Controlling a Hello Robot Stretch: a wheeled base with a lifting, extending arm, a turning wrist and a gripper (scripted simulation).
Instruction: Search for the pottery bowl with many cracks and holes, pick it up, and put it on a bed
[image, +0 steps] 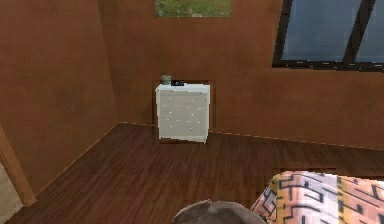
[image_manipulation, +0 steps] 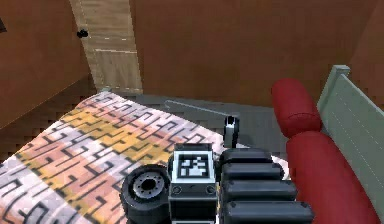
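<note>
At the forward view's bottom edge, just left of the bed's corner, sits a rounded grey-brown shape (image: 208, 213). The frame cuts off most of it, and too little shows to tell whether it is the pottery bowl or whether it rests on anything. The bed (image: 322, 197) itself is cropped there to one corner of its patterned cover.

In the arm side view the same cover spreads across the left, and the gripper (image_manipulation: 150, 192) shows as a dark round body low in front of it, beside a white marker square (image_manipulation: 193, 165) on the arm (image_manipulation: 255, 190). Its far end and fingers are hard to make out against the bedding, so I cannot tell whether it holds anything.

Two red pillows (image_manipulation: 300, 108) lie against a pale headboard (image_manipulation: 352, 110) that runs off the right edge. A wooden door (image_manipulation: 110, 45) stands beyond the bed.

Ahead, a white dresser (image: 183, 112) stands against the brown wall, with small dark things (image: 176, 81) on top that are too small to name. Above it a picture (image: 193, 7) and a window (image: 330, 30) are both cut by the top edge.
</note>
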